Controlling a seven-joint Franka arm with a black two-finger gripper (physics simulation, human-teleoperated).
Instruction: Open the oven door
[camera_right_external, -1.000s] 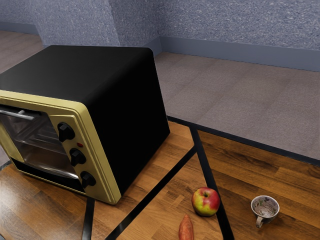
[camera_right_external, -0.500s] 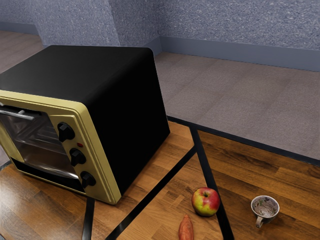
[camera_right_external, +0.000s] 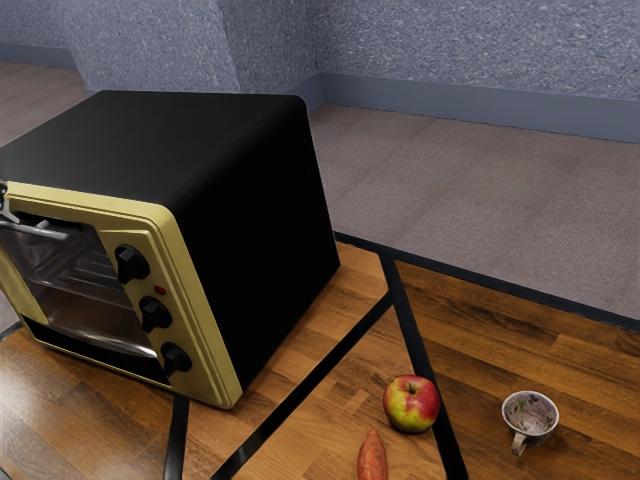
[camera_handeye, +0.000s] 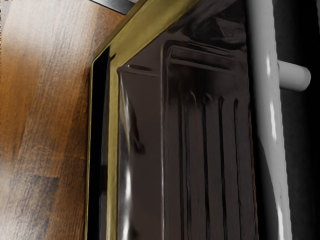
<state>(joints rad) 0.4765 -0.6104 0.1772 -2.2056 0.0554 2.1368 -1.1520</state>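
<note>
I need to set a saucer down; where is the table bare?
Bare table: between the oven and the apple; in front of the oven door; beyond the cup, toward the far edge. Crowded: the orange root lies close beside the apple.

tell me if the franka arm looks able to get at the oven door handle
Probably yes: the door handle looks close in the wrist view, with nothing visible in front of it.

Oven door (camera_right_external: 95, 312): see-thru glass, shut, upright, w/ silver bar handle (camera_right_external: 48, 234) nr top.
</note>
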